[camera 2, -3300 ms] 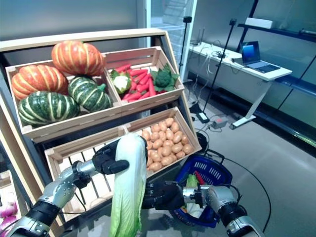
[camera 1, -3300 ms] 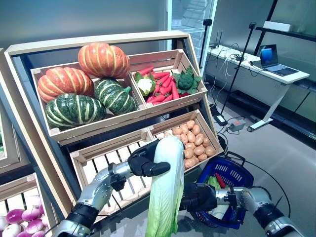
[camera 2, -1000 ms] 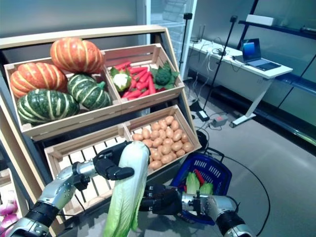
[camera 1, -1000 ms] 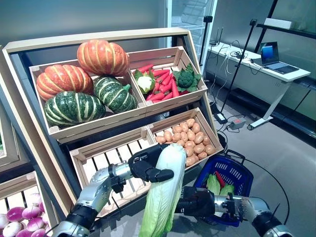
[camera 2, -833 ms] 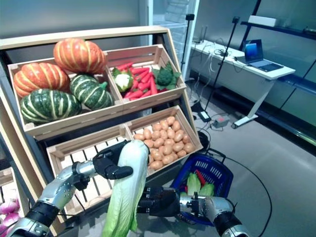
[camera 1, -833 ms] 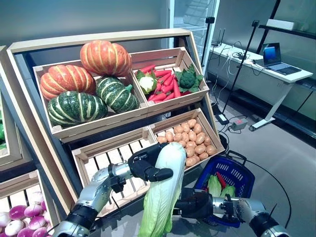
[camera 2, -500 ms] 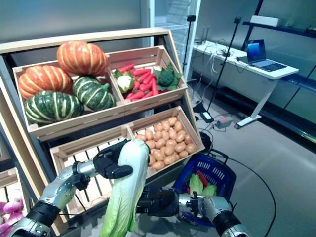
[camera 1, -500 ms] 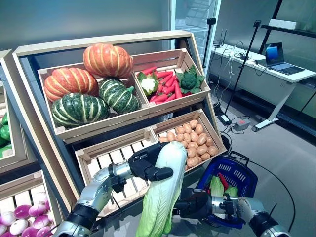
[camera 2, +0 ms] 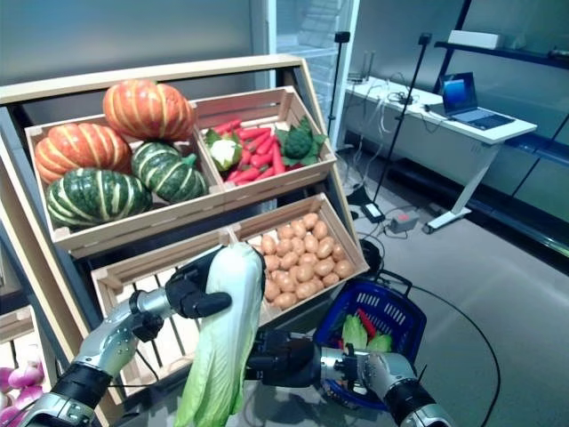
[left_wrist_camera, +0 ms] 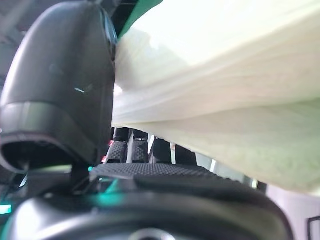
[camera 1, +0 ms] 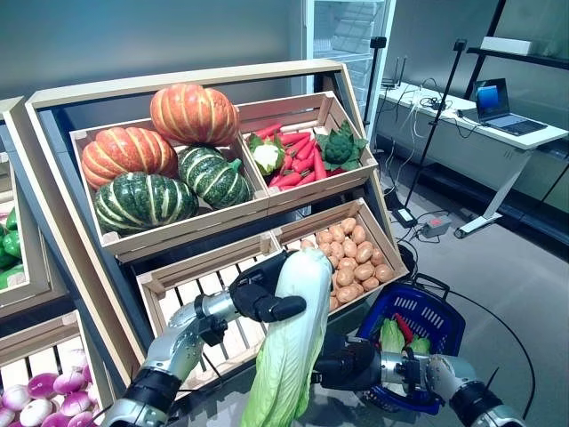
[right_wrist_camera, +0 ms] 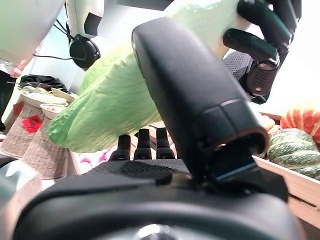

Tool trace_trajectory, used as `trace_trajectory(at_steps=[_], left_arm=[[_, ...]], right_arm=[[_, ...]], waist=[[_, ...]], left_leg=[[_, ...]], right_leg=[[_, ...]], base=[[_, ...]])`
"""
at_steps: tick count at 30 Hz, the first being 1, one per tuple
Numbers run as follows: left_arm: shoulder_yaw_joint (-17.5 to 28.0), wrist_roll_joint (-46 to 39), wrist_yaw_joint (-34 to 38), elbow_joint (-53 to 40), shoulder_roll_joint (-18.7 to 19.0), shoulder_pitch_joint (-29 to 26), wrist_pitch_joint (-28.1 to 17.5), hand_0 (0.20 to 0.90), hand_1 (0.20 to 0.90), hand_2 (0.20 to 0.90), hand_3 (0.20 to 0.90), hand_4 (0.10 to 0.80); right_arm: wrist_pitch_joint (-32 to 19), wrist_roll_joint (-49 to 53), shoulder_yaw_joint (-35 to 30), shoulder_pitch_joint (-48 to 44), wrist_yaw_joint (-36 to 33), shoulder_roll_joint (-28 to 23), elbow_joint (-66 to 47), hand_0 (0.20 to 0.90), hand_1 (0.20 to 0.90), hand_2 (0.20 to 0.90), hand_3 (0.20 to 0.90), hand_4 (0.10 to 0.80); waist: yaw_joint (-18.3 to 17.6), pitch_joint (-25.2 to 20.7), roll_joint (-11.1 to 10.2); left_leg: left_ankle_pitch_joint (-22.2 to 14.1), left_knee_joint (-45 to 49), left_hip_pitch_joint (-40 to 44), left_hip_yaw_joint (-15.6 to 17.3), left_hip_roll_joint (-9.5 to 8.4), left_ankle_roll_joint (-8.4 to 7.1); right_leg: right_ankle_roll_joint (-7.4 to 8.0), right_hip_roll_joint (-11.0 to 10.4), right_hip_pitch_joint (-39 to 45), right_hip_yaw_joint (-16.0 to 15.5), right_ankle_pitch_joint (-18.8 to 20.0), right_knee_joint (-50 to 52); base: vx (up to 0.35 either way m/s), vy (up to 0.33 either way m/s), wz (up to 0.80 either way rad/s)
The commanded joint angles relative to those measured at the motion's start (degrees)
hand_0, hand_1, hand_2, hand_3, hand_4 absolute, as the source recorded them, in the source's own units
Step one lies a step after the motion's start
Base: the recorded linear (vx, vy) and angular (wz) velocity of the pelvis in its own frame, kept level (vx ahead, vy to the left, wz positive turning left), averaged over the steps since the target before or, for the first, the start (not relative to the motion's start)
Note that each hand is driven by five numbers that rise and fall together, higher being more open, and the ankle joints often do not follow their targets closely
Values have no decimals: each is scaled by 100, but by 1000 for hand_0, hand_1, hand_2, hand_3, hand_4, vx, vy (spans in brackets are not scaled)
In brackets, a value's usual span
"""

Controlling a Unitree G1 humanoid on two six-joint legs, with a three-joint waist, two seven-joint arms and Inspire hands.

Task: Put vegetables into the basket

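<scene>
step: long pale-green napa cabbage (camera 1: 289,342) is gripped near its white end by left hand (camera 1: 262,292), right hand (camera 1: 348,362) open beside it | carried mid-air beside blue plastic basket (camera 1: 436,320) | next: probably gripped by right hand, then released by left

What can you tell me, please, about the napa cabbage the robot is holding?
The napa cabbage is long, with a pale whitish base uppermost and crinkled light green leaves hanging down. It is held nearly upright in front of the slatted lower crate. The left hand curls round its upper part; the right hand is open beside it lower down.
</scene>
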Motion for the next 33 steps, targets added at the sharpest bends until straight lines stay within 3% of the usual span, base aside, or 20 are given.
trace_trajectory(at_steps=[1, 3, 4, 5, 6, 14, 29, 31, 33], left_arm=[[85, -475, 36, 426, -529, -903, -416, 300, 300, 300, 300, 400], [95, -504, 33, 490, -633, -852, -386, 300, 300, 300, 300, 400], [100, -502, 46, 493, -671, -838, -372, 300, 300, 300, 300, 400], [113, -536, 54, 514, -723, -807, -341, 300, 300, 300, 300, 400], [129, -552, 43, 549, -793, -767, -332, 300, 300, 300, 300, 400], [165, -472, 0, 624, -1100, -538, -275, 300, 300, 300, 300, 400], [125, -366, -41, 550, -979, -502, -130, 300, 300, 300, 300, 400], [149, -331, 6, 552, -953, -494, -105, 900, 900, 900, 900, 800], [216, -336, 31, 578, -917, -474, -66, 900, 900, 900, 900, 800]], right_arm=[[-86, 1968, -395, -558, 283, 1264, -1114, 900, 900, 900, 900, 800], [-120, 2248, -444, -576, 108, 1352, -1265, 900, 900, 900, 900, 800], [-133, 2328, -464, -580, 13, 1397, -1327, 836, 836, 836, 836, 758], [-134, 2482, -501, -599, -145, 1457, -1413, 545, 545, 545, 545, 563], [-158, 2573, -537, -615, -244, 1520, -1471, 300, 300, 300, 300, 400], [-128, 2530, -603, -577, -417, 1699, -1563, 300, 300, 300, 300, 400], [-287, 2525, -533, -529, -568, 1562, -1424, 300, 300, 300, 300, 400], [-311, 2451, -546, -507, -532, 1522, -1355, 300, 300, 300, 300, 400], [-311, 2409, -581, -477, -545, 1485, -1313, 300, 300, 300, 300, 400]], waist=[[-68, -31, -235], [-70, -37, -230], [-71, -35, -227], [-70, -35, -222], [-66, -33, -222], [-45, -20, -234], [-23, -9, -255], [-26, -5, -253], [-30, -2, -254]], left_leg=[[-341, 10, 19, 214, -29, 165], [-343, 10, 19, 215, -34, 168], [-346, 10, 20, 215, -34, 170], [-350, 10, 24, 221, -34, 170], [-353, 10, 21, 225, -34, 172], [-349, 10, 18, 255, -29, 167], [-341, 10, -1, 264, -25, 166], [-342, 10, 0, 268, -26, 169], [-342, 10, 5, 278, -24, 168]], right_leg=[[-178, -222, -89, 61, 68, 12], [-183, -219, -92, 80, 64, 12], [-185, -217, -92, 85, 63, 12], [-186, -217, -92, 95, 61, 12], [-189, -217, -96, 101, 62, 12], [-199, -216, -105, 112, 74, 12], [-188, -227, -113, 56, 83, 12], [-187, -226, -113, 54, 81, 12], [-186, -226, -109, 54, 78, 12]], base=[[0, 0, 0], [0, 0, 0], [0, 0, 0], [0, 0, 0], [0, 0, 0], [0, 0, 0], [0, 0, 0], [0, 0, 0], [0, 0, 0]])
